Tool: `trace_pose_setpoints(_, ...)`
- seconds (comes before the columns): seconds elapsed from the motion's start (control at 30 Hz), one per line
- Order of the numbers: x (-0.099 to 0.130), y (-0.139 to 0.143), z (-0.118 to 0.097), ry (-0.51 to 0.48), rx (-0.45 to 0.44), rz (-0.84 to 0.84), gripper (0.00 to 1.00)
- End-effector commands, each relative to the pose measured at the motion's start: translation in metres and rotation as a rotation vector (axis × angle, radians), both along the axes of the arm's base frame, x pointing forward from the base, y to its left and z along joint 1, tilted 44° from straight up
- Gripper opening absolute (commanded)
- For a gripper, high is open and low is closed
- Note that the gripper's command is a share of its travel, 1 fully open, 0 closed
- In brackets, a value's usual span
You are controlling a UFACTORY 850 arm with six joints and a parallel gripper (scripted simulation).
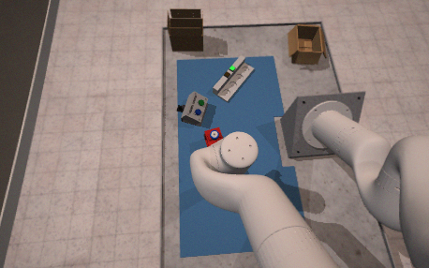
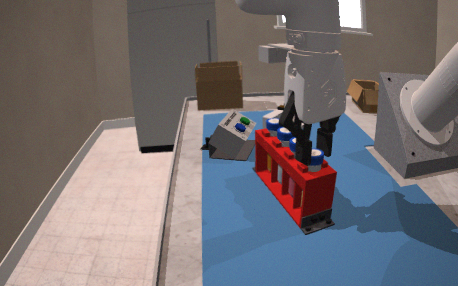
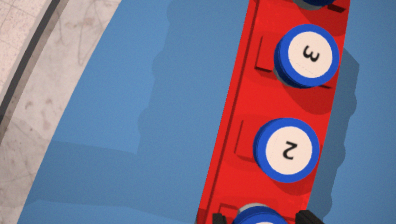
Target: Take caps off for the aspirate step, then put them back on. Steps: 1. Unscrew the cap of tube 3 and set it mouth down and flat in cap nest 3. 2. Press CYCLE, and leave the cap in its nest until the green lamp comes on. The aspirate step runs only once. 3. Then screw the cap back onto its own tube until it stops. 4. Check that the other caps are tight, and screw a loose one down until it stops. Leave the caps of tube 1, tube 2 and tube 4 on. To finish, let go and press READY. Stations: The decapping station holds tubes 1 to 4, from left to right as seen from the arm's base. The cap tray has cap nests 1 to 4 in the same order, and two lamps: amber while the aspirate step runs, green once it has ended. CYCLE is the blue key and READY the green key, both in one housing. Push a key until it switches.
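Observation:
The red decapping station (image 2: 320, 195) (image 3: 280, 104) holds the four tubes. Cap 3 (image 3: 310, 55) (image 2: 284, 133), cap 2 (image 3: 287, 150) and cap 4 (image 1: 214, 135) (image 2: 273, 124) sit on their tubes. My gripper (image 2: 314, 157) (image 3: 263, 218) is open, its fingers on either side of cap 1 (image 3: 260, 218) (image 2: 317, 158) without gripping it. How tight the caps are cannot be told. The cap tray (image 1: 219, 90) has empty nests; its green lamp (image 1: 232, 68) is lit, the amber lamp (image 1: 227, 74) dark. The blue CYCLE key (image 1: 198, 111) (image 2: 240, 127) and green READY key (image 1: 201, 102) (image 2: 245, 121) share one housing.
The grey key housing (image 1: 188, 109) (image 2: 227, 142) stands near the far end of the station. The robot's base plate (image 1: 296, 126) (image 2: 400, 135) is at the right. A tall carton (image 1: 186, 39) (image 2: 219, 90) and an open box (image 1: 305, 55) (image 2: 366, 98) stand at the back.

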State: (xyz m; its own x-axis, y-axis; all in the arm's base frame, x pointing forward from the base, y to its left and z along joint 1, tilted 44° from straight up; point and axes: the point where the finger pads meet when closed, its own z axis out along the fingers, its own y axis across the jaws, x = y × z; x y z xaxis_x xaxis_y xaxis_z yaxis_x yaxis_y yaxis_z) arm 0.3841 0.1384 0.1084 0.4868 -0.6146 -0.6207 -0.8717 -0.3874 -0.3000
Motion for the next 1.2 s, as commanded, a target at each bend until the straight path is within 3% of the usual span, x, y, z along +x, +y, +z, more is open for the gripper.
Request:
trace_pose_setpoints(0.0, 0.0006, 0.0009, -0.0010, -0.001, 0.000, -0.001, 0.46)
trace_pose_setpoints(0.23, 0.0005, 0.0019, -0.0020, -0.001, 0.000, -0.001, 0.46)
trace_pose_setpoints(0.27, 0.0005, 0.0019, -0.0020, -0.001, 0.000, -0.001, 0.00)
trace_pose_setpoints(0.73, 0.0005, 0.0020, -0.0020, -0.001, 0.000, -0.001, 0.00)
trace_pose_setpoints(1.17, 0.0005, 0.0020, -0.0021, 0.150, -0.012, -0.160, 0.00)
